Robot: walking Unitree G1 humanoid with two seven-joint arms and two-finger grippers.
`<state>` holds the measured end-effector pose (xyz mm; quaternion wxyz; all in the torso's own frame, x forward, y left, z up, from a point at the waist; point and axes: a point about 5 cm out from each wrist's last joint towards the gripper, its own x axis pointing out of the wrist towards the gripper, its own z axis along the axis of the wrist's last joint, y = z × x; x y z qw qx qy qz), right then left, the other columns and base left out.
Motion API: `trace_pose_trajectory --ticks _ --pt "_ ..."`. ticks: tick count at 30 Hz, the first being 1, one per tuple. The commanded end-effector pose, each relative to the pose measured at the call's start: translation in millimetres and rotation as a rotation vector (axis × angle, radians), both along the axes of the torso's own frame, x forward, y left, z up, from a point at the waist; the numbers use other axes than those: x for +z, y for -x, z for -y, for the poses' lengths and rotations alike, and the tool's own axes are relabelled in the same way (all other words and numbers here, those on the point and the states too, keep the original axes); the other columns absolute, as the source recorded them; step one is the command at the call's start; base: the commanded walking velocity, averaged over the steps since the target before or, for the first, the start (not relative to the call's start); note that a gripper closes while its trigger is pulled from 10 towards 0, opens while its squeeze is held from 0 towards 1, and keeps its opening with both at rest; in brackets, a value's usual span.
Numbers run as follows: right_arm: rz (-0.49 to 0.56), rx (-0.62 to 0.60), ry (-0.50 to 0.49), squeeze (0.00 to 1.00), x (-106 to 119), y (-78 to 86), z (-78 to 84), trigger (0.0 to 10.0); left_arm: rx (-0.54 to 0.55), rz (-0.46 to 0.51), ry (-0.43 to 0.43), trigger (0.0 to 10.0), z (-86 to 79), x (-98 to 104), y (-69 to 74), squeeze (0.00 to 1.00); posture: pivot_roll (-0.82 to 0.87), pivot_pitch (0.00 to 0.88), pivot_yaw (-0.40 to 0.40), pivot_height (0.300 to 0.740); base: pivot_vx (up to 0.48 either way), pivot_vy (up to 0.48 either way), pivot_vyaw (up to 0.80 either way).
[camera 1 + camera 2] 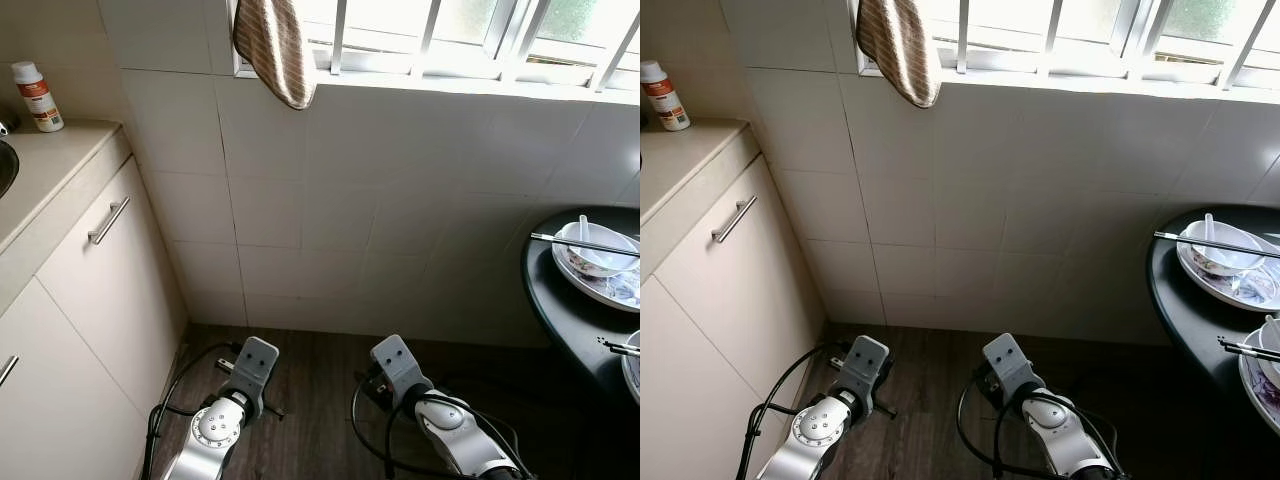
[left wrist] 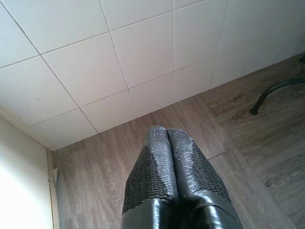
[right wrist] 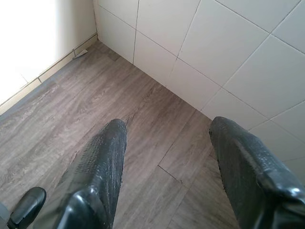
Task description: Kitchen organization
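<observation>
Crockery on the dark round bench (image 1: 560, 300) at the robot's far right, well apart from both hands and higher than them. White bowl (image 1: 597, 249) with a white spoon standing in it, seated on a patterned plate (image 1: 600, 284); chopsticks (image 1: 583, 243) laid across the bowl's rim. Second dish (image 1: 1262, 380) nearer the robot, cut off by the frame edge.

Left hand (image 2: 170, 164): hanging low over the wood-plank floor (image 3: 71, 119) near the tiled wall; fingers pressed together, holding nothing.

Right hand (image 3: 167, 174): also low over the floor, fingers spread wide apart, empty.

Left side: cream cabinet (image 1: 100, 290), white bottle (image 1: 37, 96) on its countertop. Striped cloth (image 1: 275, 50) draped from the window sill.
</observation>
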<state>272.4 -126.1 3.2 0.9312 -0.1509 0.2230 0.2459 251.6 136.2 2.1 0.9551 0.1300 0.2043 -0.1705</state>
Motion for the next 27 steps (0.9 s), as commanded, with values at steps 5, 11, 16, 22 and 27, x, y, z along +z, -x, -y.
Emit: trace_pose_trajectory --ticks 5,11,16,22,27 --pt "0.295 0.047 0.033 0.00 31.3 -18.4 -12.4 10.0 0.041 0.172 -0.066 10.0 1.1 22.1 -20.3 0.00 0.17 0.000 -0.068 0.740 0.000 0.000 0.00" --pt "0.308 0.044 0.028 0.00 32.5 -16.1 -15.2 10.0 0.037 0.177 -0.067 10.0 -1.2 23.6 -20.2 0.00 0.16 0.000 -0.047 0.740 0.000 0.000 0.00" --pt "0.313 0.043 0.028 0.00 34.0 -17.4 -16.1 10.0 0.029 0.176 -0.068 10.0 -1.9 23.9 -20.9 0.00 0.17 0.000 -0.049 0.740 0.000 0.000 0.00" --pt "0.307 0.044 0.040 0.00 32.6 -18.2 -15.0 10.0 0.028 0.176 -0.067 10.0 0.5 24.0 -22.9 0.00 0.16 0.000 -0.059 0.740 0.000 0.000 0.00" --pt "0.309 0.045 0.044 0.00 32.7 -18.3 -15.0 10.0 0.027 0.176 -0.067 10.0 0.7 23.9 -23.1 0.00 0.17 0.000 -0.060 0.740 0.000 0.000 0.00"
